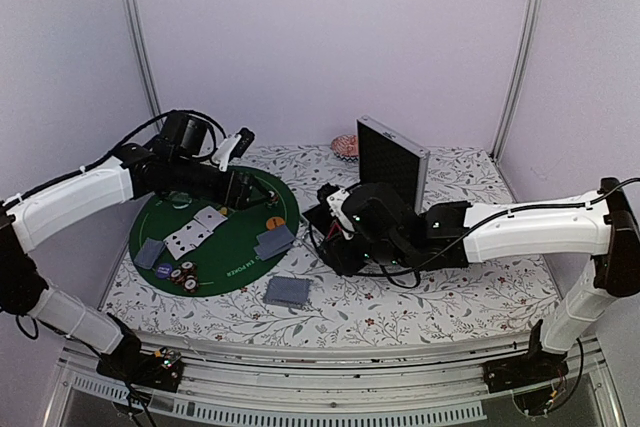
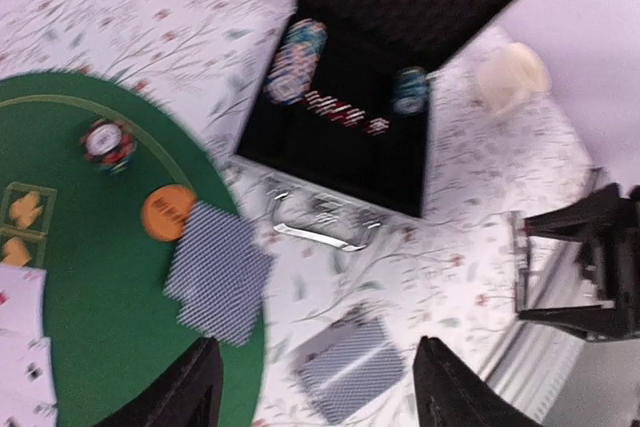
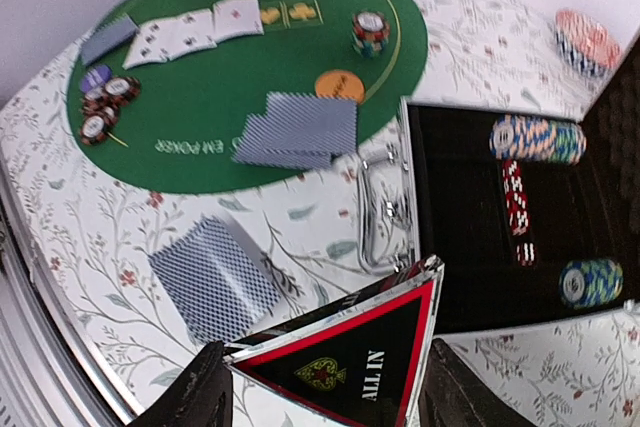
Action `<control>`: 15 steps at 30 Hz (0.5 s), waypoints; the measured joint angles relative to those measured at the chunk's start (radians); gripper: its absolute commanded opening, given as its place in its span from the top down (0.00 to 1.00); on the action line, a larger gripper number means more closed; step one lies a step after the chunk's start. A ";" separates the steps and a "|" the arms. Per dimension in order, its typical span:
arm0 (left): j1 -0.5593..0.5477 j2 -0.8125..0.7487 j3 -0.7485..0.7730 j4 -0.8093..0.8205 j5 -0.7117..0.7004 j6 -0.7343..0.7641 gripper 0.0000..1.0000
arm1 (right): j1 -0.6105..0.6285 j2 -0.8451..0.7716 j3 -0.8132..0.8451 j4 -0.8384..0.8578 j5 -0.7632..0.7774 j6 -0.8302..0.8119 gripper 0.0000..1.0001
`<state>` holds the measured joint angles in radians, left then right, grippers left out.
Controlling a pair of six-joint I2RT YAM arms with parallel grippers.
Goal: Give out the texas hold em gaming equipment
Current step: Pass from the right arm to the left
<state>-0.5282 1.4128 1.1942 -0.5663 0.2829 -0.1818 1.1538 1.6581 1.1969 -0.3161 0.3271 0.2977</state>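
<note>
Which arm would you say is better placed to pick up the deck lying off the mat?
Left, probably: the left end effector is open and empty, with the deck straight ahead, while the right end effector holds the ALL IN plaque.

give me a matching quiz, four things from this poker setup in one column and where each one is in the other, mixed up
Things
1. orange button
2. face-down card deck
3. ALL IN plaque
4. blue-and-white chip roll

Places
a. on the flowered cloth, off the mat
b. lying in the black-lined case
c. on the green mat, beside the spread face-down cards
d. between the fingers of the right gripper

Pairs: 1-c, 2-a, 3-d, 4-b
</note>
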 measured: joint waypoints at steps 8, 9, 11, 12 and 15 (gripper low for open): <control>-0.085 -0.132 -0.205 0.383 0.309 -0.205 0.17 | 0.069 -0.075 -0.032 0.245 0.071 -0.214 0.59; -0.101 -0.133 -0.209 0.410 0.312 -0.216 0.18 | 0.072 -0.075 -0.032 0.258 0.079 -0.235 0.59; -0.132 -0.130 -0.210 0.448 0.312 -0.240 0.24 | 0.080 -0.074 -0.031 0.278 0.090 -0.269 0.59; -0.143 -0.127 -0.209 0.461 0.311 -0.246 0.26 | 0.084 -0.071 -0.029 0.286 0.098 -0.287 0.59; -0.166 -0.110 -0.208 0.474 0.291 -0.257 0.28 | 0.092 -0.059 -0.025 0.303 0.116 -0.323 0.59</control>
<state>-0.6941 1.3029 0.9863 -0.0925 0.5739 -0.4385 1.2461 1.5993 1.1717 -0.0132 0.4435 -0.0254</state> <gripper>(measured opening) 0.738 0.589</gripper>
